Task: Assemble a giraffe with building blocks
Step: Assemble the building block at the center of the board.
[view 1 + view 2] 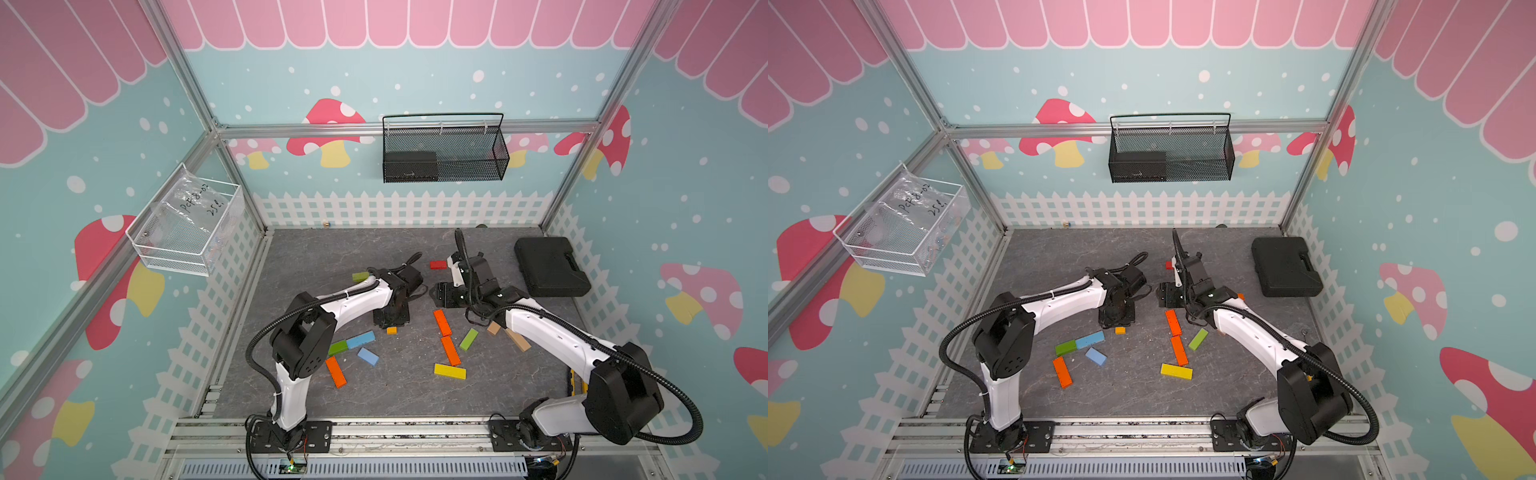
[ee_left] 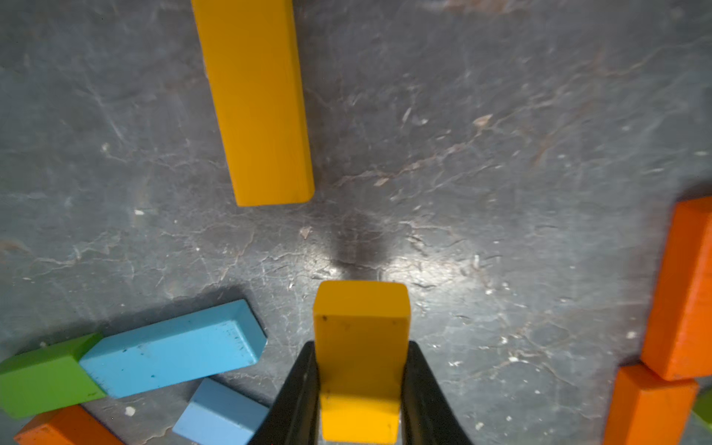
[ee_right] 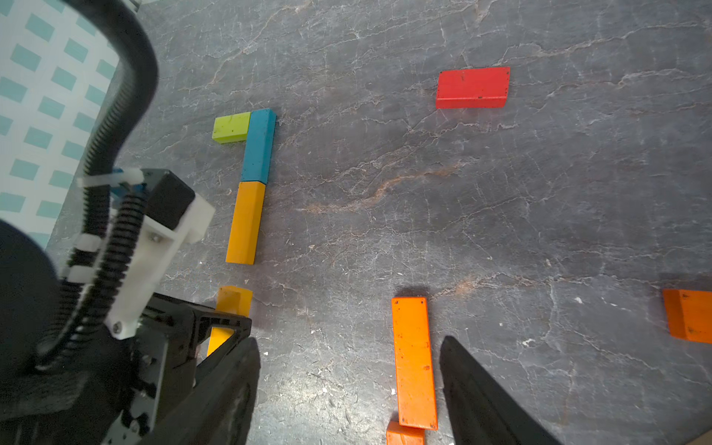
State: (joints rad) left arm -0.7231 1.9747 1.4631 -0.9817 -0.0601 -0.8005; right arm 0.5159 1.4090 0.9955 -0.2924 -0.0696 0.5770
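My left gripper [image 2: 361, 345] is shut on a yellow block [image 2: 360, 358], whose far end points down at the grey table [image 2: 501, 192]. In a top view this gripper [image 1: 390, 321] points downward with the block's end [image 1: 391, 330] showing. Just beyond the block, a flat row lies in line: a yellow bar [image 3: 245, 223], a blue bar [image 3: 259, 145] and a green block [image 3: 231, 127] set sideways at the far end. My right gripper [image 3: 348, 346] is open over an orange bar [image 3: 413, 362] that lies on the table between its jaws, nearer one finger.
A red block [image 3: 473, 88] lies apart at the back. Loose blue [image 1: 360, 340], green [image 1: 337, 347], orange [image 1: 336, 371], yellow [image 1: 450, 371] and tan [image 1: 517, 340] blocks are scattered toward the front. A black case [image 1: 550, 266] sits at the back right. Wire baskets [image 1: 444, 153] hang on the walls.
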